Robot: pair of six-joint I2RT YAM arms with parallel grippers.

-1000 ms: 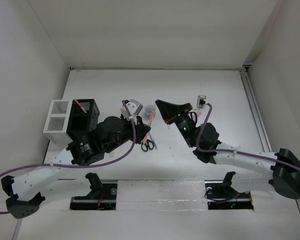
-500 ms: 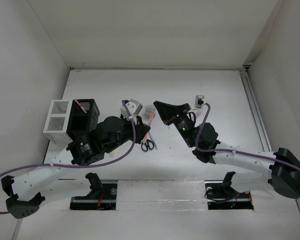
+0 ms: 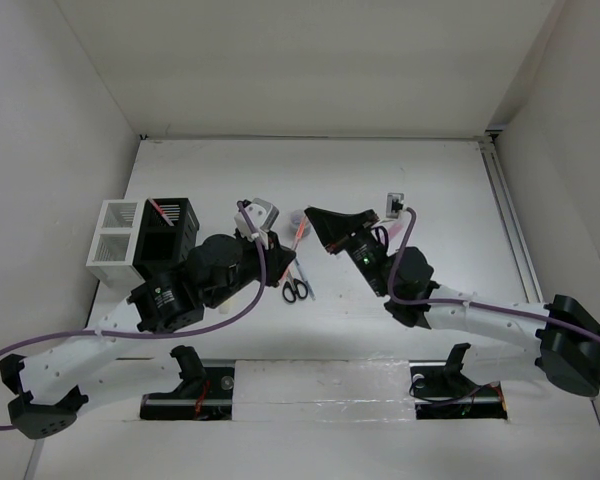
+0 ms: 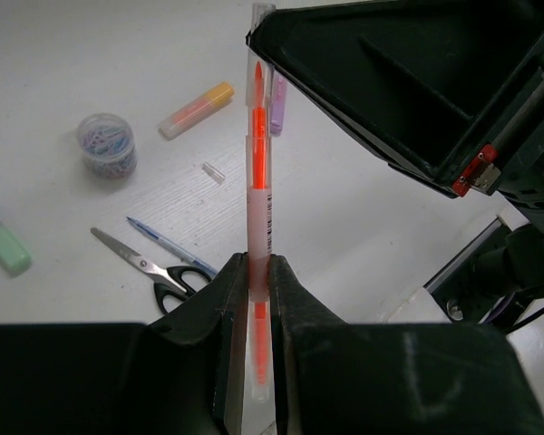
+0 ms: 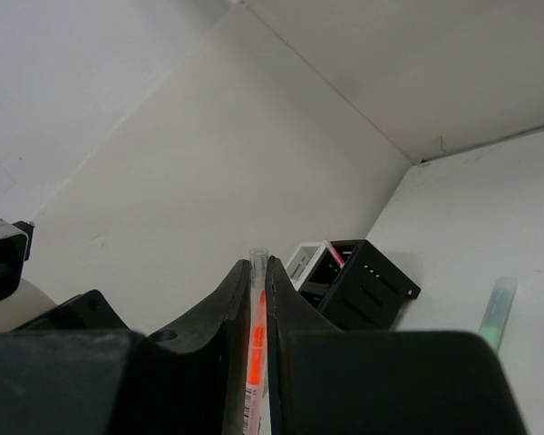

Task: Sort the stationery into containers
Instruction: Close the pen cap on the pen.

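Item 1: orange pen [image 4: 257,181], held in the air above the table [image 4: 72,54]. The left gripper [image 4: 257,272] is clamped on its lower barrel and the right gripper [image 5: 257,272] is closed on its upper end. On the table below lie the scissors [image 4: 154,270] touching a blue pen [image 4: 168,243], a round tub of clips [image 4: 107,145], a yellow-orange highlighter [image 4: 196,109], a purple highlighter [image 4: 277,91] partly hidden by the pen, and a green highlighter [image 4: 4,246]. The black organiser [image 3: 170,240], with 1 red pen [image 3: 163,210] inside, stands against the white 2-compartment organiser [image 3: 115,245] at the table's left.

You get no legible text here: the print on the orange pen [image 4: 257,163] barrel is too blurred.
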